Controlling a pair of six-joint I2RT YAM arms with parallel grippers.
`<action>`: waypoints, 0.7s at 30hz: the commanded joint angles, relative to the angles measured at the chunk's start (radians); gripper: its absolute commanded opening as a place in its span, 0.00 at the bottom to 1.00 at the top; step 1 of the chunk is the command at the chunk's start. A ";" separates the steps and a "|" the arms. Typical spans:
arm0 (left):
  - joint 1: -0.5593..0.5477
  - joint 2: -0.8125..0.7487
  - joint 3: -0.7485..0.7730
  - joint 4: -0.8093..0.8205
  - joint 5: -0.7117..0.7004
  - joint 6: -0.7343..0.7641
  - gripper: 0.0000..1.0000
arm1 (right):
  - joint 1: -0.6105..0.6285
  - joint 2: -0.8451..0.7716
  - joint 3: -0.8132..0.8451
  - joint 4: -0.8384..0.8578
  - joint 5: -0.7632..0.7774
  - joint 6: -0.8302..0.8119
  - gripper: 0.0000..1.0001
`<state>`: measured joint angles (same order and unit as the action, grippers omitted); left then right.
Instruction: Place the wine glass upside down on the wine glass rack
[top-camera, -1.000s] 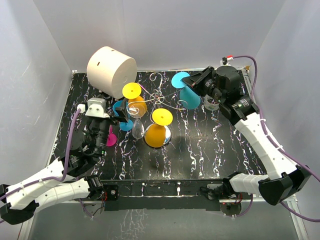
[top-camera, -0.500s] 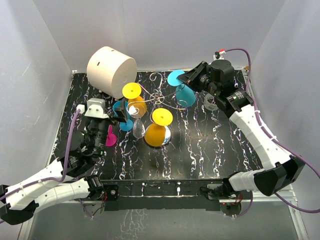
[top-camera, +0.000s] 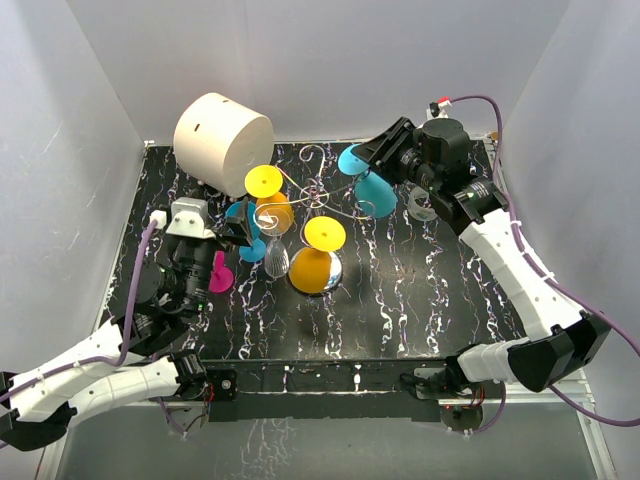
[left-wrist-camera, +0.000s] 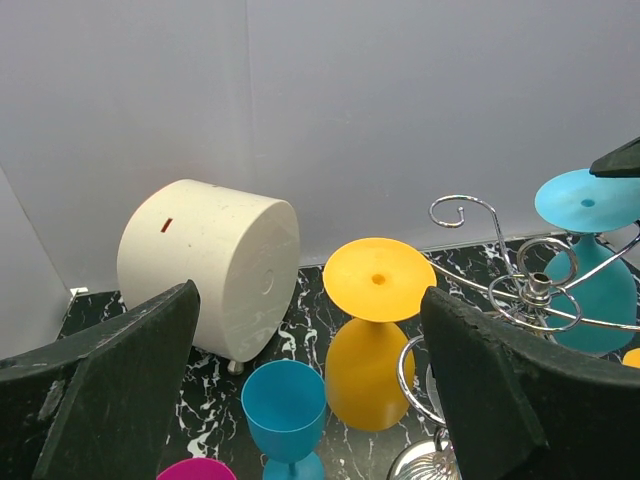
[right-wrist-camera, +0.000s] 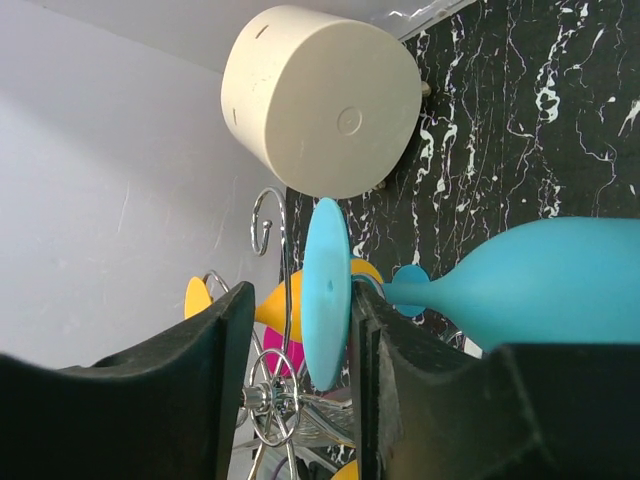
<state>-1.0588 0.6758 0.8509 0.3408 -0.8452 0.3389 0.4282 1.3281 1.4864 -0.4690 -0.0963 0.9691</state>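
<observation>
The wine glass rack (top-camera: 316, 193) is a silver wire stand mid-table; it also shows in the left wrist view (left-wrist-camera: 527, 290) and the right wrist view (right-wrist-camera: 268, 395). Two yellow glasses (top-camera: 266, 187) hang on it upside down. My right gripper (top-camera: 368, 153) is at the rack's right arm with a cyan wine glass (top-camera: 373, 188), foot up and tilted. In the right wrist view the cyan foot (right-wrist-camera: 326, 290) lies against one finger (right-wrist-camera: 400, 380), with a gap to the other; the jaws stand apart. I cannot tell whether the stem rests on the wire. My left gripper (left-wrist-camera: 310, 300) is open and empty, left of the rack.
A big cream cylinder (top-camera: 222, 135) lies at the back left. An upright blue glass (left-wrist-camera: 285, 410) and a magenta glass stand left of the rack, and a clear glass hangs upside down on its left arm, near my left gripper. Grey walls enclose the black marbled table (top-camera: 420, 290).
My right gripper carried the cyan glass a little left toward the rack's right arm, and its jaws now stand apart round the foot. The left arm has barely shifted.
</observation>
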 joint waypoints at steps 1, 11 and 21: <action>-0.004 -0.019 0.022 0.007 0.007 0.001 0.91 | -0.001 -0.033 0.061 0.011 0.028 -0.020 0.42; -0.003 -0.030 0.019 0.001 0.009 -0.009 0.91 | 0.000 -0.040 0.059 -0.013 0.069 -0.016 0.46; -0.004 -0.033 0.020 -0.010 0.006 -0.010 0.91 | -0.003 0.019 0.080 0.029 0.074 -0.059 0.47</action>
<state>-1.0588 0.6559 0.8509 0.3279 -0.8448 0.3294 0.4278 1.3334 1.5040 -0.5041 -0.0475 0.9436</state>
